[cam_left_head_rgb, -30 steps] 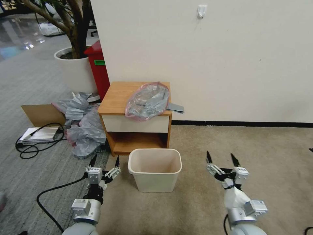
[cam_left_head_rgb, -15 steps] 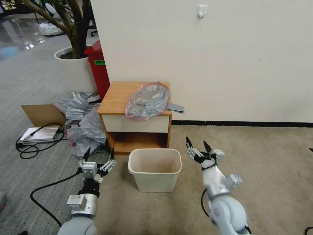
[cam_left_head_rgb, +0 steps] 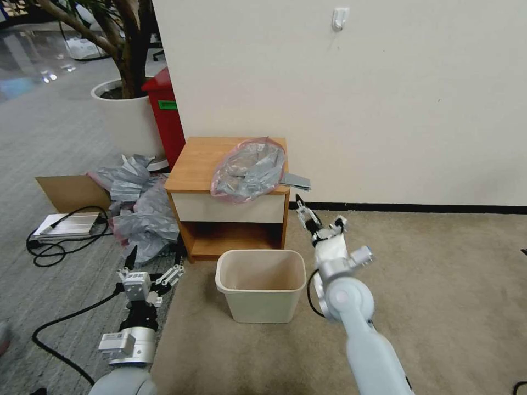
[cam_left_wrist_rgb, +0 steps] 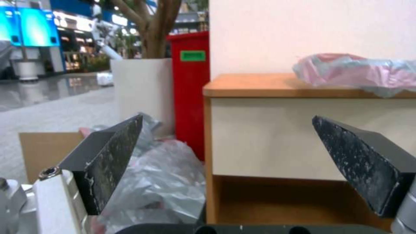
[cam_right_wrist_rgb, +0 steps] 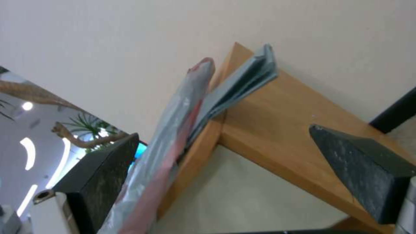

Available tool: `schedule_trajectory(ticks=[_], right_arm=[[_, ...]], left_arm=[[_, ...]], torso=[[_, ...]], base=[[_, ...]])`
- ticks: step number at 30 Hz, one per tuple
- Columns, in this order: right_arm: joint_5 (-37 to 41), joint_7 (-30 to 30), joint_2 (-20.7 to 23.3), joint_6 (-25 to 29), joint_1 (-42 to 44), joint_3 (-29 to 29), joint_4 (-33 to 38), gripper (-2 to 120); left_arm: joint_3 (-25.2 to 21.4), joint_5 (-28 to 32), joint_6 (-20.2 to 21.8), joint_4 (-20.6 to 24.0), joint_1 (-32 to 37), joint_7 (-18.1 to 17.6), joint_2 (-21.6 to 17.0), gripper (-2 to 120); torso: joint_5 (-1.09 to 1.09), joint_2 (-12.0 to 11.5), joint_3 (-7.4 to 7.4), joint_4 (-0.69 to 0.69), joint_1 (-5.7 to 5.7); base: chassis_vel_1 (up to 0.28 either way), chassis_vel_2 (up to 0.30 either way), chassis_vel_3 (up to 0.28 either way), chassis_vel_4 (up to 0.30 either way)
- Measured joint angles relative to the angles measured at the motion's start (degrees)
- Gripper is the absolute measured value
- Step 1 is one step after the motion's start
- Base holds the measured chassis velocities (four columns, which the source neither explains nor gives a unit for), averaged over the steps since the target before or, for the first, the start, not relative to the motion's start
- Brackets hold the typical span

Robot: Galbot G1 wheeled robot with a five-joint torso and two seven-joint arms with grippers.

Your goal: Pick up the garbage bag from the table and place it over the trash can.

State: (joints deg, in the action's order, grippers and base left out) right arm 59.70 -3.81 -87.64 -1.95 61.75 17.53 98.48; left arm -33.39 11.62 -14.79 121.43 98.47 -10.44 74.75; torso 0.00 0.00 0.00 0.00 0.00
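The garbage bag [cam_left_head_rgb: 250,170], translucent grey with a pinkish edge, lies crumpled on the right half of the table [cam_left_head_rgb: 200,159]. A folded grey part of it sticks out over the right side. The cream trash can [cam_left_head_rgb: 261,285] stands on the carpet in front of the table, with nothing inside it. My right gripper [cam_left_head_rgb: 317,215] is open beside the table's front right corner, just below the bag. In the right wrist view the bag's edge [cam_right_wrist_rgb: 173,130] and the table corner [cam_right_wrist_rgb: 268,130] lie between the spread fingers [cam_right_wrist_rgb: 359,169]. My left gripper [cam_left_head_rgb: 153,262] hangs open, low and left of the trash can.
A heap of grey bags [cam_left_head_rgb: 140,214] and a cardboard piece [cam_left_head_rgb: 68,192] lie on the floor left of the table. A red bin [cam_left_head_rgb: 164,118] and a white planter [cam_left_head_rgb: 123,118] stand behind them. Cables [cam_left_head_rgb: 60,247] cross the floor at left. The wall [cam_left_head_rgb: 384,109] backs the table.
My right arm has swung forward and left, from beside the trash can up to the table's front right corner. My left gripper has drifted slightly left and back.
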Motion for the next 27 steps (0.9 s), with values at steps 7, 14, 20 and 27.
schedule_trajectory(ticks=[7,14,20,27], right_arm=[[3.26,0.02,-1.45,0.96,-4.41,-0.38,-4.34,100],[5.24,0.41,-2.54,1.71,-8.49,-0.20,-8.60,99],[5.94,1.08,-2.84,2.25,-11.17,0.03,-11.48,96],[6.23,1.54,-3.36,2.81,-13.82,0.66,-15.01,93]], left_arm=[[-1.38,-0.01,-1.36,0.36,1.40,0.13,1.49,99],[-1.26,-0.71,-1.74,0.66,2.60,0.16,3.20,99],[-1.35,-1.45,-2.04,0.66,3.00,0.14,3.80,99],[-1.25,-2.27,-2.33,0.70,3.58,-0.04,4.59,99]], torso=[[0.01,0.00,0.00,-0.01,0.00],[0.00,0.00,0.00,0.00,0.00],[0.01,0.00,0.00,0.00,0.00],[0.00,0.00,0.00,0.00,0.00]], base=[[0.000,0.000,0.000,0.000],[0.000,0.000,0.000,0.000],[0.000,0.000,0.000,0.000],[0.000,0.000,0.000,0.000]])
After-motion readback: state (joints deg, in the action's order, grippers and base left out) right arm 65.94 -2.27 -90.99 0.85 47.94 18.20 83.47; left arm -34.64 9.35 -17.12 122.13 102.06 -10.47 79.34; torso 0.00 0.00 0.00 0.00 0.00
